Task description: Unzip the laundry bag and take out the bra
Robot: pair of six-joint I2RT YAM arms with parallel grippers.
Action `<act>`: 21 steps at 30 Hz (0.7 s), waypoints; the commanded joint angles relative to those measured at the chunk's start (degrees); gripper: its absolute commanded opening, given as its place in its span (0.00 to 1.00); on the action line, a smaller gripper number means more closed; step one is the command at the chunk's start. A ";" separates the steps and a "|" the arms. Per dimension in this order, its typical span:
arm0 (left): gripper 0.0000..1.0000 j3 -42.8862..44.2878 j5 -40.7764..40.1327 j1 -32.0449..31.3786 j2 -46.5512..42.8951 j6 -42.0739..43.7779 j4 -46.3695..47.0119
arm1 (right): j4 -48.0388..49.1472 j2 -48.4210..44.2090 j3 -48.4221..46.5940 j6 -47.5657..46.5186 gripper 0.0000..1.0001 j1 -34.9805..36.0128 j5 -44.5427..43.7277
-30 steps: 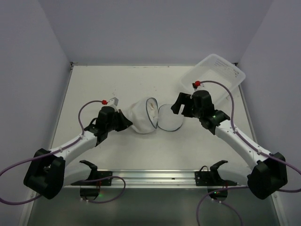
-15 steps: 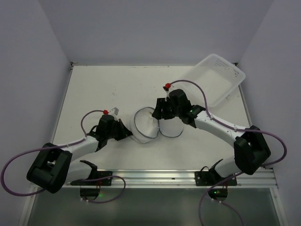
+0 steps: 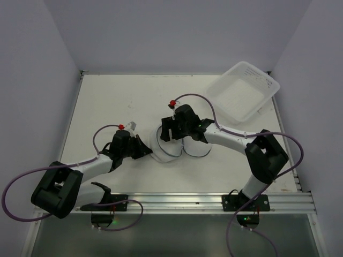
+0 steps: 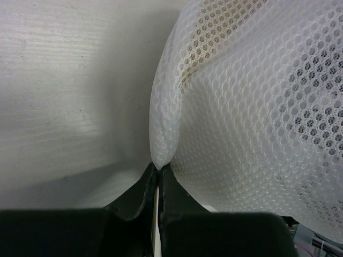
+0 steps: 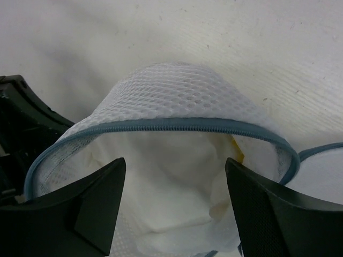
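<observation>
The laundry bag (image 3: 162, 149) lies near the middle of the surface (image 3: 118, 101), between the two arms. Its mouth is unzipped and the round flap (image 3: 197, 151) is folded out flat to its right. A second ago the bag stood taller and a little farther back, with its opening turned to the right. Now it sits lower and closer to the near edge.

The left gripper (image 3: 143, 151) has drawn back toward its base with the bag. Its wrist view shows the fingers pressed together on a thin fold of white mesh (image 4: 257, 107) at the bag's closed end.

The right gripper (image 3: 167, 131) shows the largest change. A second ago it hung to the right of the flap, in front of the plastic tub (image 3: 241, 93). Half a second ago it was over the flap, and now it is above the bag's mouth with the arm stretched far to the left. Its fingers are spread wide and hold nothing. In its wrist view, the right gripper (image 5: 174, 163) frames the opening, and the grey-blue zipper band (image 5: 161, 126) arches across between the fingers. Whether the fingertips touch the rim cannot be told.

Inside the mouth lies the bra (image 5: 177, 219), a crumple of white fabric with a pale yellow edge at the right. The tub has not moved and is now fully in sight at the far right corner.
</observation>
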State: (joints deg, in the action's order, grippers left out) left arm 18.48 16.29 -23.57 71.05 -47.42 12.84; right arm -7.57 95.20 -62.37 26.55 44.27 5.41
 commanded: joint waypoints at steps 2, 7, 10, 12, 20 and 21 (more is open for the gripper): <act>0.00 0.77 0.75 0.46 0.49 -0.22 2.89 | 1.16 5.16 -2.84 -0.88 0.78 1.52 -0.32; 0.00 0.86 0.93 0.46 2.60 -0.31 4.47 | 1.95 10.44 -2.24 0.70 0.69 3.01 2.06; 0.00 0.86 0.67 0.55 3.31 -0.57 5.00 | 2.74 10.28 -0.92 0.61 0.38 3.10 2.50; 0.00 0.86 0.49 0.81 3.14 -0.66 4.83 | 1.78 9.14 -0.56 -0.35 0.07 3.01 2.33; 0.00 0.68 0.23 3.09 1.73 -1.62 2.54 | -1.21 -10.17 1.64 -4.83 0.00 2.75 5.04; 0.00 0.59 0.40 3.36 1.73 -1.62 2.45 | -2.78 -11.95 1.29 -5.62 0.00 2.32 5.75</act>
State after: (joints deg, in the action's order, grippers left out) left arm 18.48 17.04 -21.63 73.82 -48.53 14.55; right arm -8.21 91.98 -59.99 24.16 46.85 7.99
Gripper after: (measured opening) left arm 0.015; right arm 0.010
